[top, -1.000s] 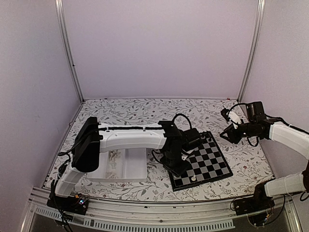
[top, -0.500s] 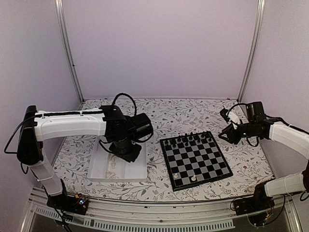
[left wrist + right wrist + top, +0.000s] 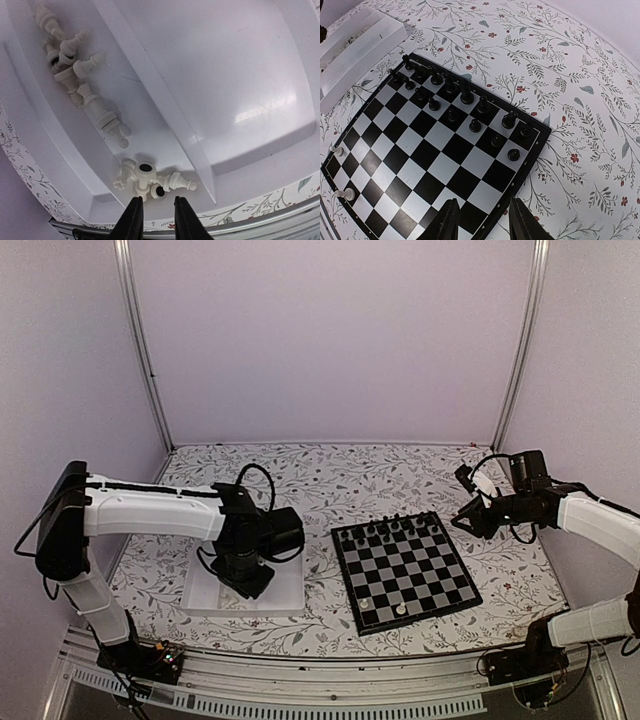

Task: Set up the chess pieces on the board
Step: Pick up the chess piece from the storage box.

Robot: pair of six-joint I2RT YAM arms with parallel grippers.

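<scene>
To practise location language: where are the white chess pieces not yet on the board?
The white pieces lie toppled in one compartment of the white tray, left of the board in the top view, beneath the left arm's jaws.

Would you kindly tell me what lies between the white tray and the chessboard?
Only bare flowered tabletop separates the tray from the board, as the top view shows.

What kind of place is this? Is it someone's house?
Probably a robot test booth, not a house: a left arm and a right arm bolted by the table, bare walls with metal posts, and the board between them.
</scene>
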